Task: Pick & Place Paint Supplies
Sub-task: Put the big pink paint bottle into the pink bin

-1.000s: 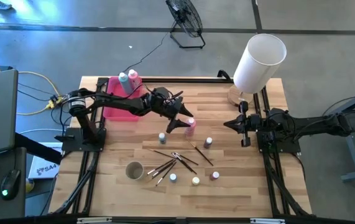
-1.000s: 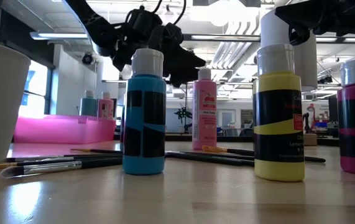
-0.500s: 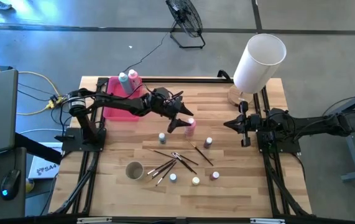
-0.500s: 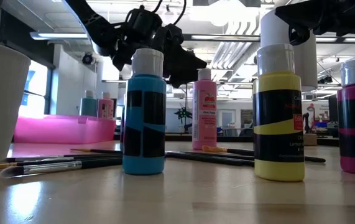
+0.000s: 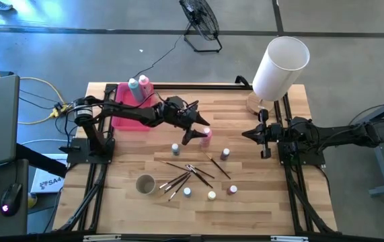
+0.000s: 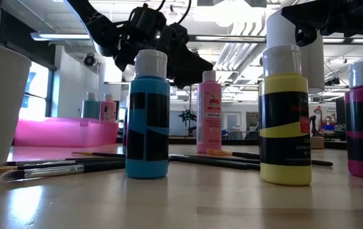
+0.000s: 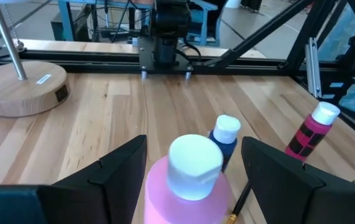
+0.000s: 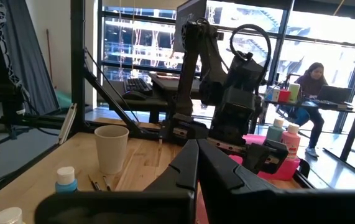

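Pink bottle (image 5: 206, 136) unmoved, left end effector (image 5: 198, 132) still astride

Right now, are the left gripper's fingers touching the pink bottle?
Apart. The left wrist view shows the fingers spread either side of the pink bottle, with bare table visible in both gaps.

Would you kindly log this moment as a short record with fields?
left claw: open, fingers either side of a pink bottle, no grip yet
right claw: shut, empty, waiting at the table's right side
tray: pink; holds a teal bottle and a second pink bottle
brushes: loose on the table
cup: upright beside the brushes
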Motion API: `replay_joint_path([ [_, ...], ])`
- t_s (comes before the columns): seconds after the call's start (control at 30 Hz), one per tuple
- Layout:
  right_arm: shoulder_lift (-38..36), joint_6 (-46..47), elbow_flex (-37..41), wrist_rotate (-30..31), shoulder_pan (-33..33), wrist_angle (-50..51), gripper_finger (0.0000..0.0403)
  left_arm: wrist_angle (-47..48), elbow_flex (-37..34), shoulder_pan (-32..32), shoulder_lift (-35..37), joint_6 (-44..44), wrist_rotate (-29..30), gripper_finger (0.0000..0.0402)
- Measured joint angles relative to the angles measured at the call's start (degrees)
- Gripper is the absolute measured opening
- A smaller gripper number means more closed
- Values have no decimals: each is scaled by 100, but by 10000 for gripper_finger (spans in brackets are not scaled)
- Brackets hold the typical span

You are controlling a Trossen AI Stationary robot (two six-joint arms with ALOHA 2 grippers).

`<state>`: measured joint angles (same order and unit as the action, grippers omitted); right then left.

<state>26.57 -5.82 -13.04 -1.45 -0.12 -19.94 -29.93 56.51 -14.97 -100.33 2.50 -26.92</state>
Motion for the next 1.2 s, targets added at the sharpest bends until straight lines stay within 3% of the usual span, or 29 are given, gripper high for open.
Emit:
replay_joint_path([
  [0.9,0,-2,0,2,0,0,3,28,-6,136,-4,-144,230,258],
  [1.2,1,0,0,2,1,0,3,5,-4,306,-7,-37,651,258],
])
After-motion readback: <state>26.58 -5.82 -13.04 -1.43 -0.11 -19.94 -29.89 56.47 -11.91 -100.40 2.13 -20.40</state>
